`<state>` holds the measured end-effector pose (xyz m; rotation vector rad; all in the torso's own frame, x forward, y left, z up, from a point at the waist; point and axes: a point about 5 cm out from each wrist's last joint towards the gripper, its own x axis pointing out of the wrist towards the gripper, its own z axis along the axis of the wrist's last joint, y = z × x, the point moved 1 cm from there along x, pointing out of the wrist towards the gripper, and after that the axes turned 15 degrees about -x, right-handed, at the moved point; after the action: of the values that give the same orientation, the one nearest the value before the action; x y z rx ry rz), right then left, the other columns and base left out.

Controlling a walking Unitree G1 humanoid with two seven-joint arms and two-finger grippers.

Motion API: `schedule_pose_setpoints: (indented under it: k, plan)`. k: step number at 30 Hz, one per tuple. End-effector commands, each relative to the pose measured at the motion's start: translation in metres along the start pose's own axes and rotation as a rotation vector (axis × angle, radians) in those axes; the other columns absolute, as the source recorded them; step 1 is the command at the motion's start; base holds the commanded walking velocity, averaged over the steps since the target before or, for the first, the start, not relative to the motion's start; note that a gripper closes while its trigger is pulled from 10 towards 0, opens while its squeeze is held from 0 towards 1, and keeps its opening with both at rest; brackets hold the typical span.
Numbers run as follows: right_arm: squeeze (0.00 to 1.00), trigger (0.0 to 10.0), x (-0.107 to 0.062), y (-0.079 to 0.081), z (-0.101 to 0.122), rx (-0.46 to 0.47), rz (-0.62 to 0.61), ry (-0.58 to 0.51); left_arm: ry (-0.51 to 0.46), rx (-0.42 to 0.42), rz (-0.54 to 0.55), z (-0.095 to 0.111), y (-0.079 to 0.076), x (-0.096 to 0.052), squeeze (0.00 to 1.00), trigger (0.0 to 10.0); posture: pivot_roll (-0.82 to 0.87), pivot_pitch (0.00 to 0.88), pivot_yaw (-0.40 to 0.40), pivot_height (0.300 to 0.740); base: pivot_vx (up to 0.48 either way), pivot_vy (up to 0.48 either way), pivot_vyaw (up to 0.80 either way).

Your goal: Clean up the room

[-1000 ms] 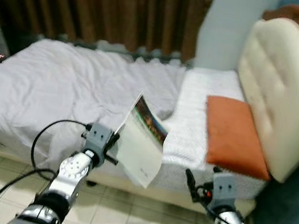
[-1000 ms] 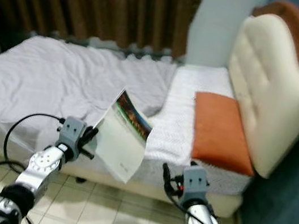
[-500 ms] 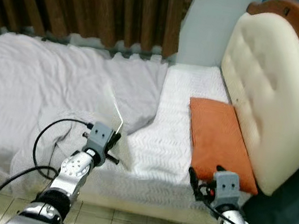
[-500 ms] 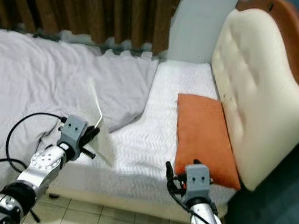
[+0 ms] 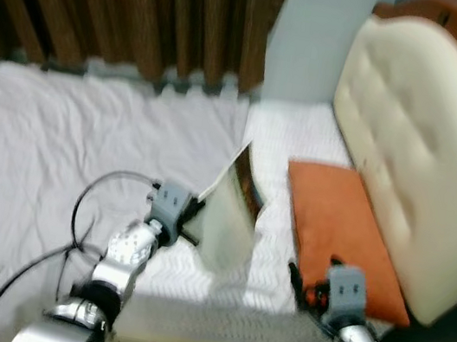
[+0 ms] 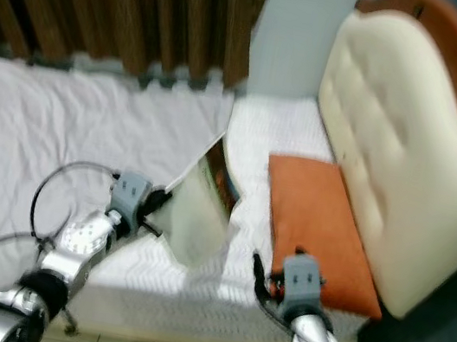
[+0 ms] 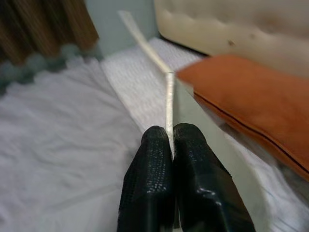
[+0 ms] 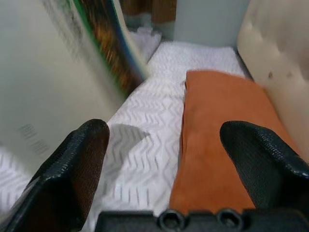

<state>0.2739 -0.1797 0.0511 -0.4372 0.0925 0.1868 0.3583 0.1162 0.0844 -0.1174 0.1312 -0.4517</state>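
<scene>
- A thin magazine, pale on its back with a colourful printed cover, is held up on edge above the bed, over the stretch where the grey sheet gives way to the white patterned cover.
- The left gripper has its two black fingers pressed together on the magazine's edge, pinching it; the sheet runs out straight ahead of the fingertips in the left wrist view.
- The left arm reaches forward over the near edge of the mattress, a black cable looping beside it.
- The right gripper hangs low near the bed's front corner, fingers spread wide apart with nothing between them.
- An orange pillow lies flat on the white cover, just right of the magazine and against the cream padded headboard.
- Brown curtains hang behind the bed.
- The head views are slightly blurred.
</scene>
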Motion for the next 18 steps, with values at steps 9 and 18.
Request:
schedule_pose_setpoints:
  k: [9, 18]
  plan:
    - [0.00, 10.0, -0.002, 0.007, 0.003, 0.005, 0.003, -0.007, -0.027, 0.030, -0.013, 0.016, 0.006, 0.005, 0.00, 10.0, -0.17, 0.036, 0.062, 0.740, 0.480, 0.000, 0.00]
    - [0.00, 10.0, -0.029, 0.016, 0.004, -0.004, 0.010, 0.008, 0.006, -0.053, -0.240, 0.028, -0.052, 0.034, 0.00, 10.0, -0.25, 0.200, 0.070, 0.740, 0.427, 0.000, 0.00]
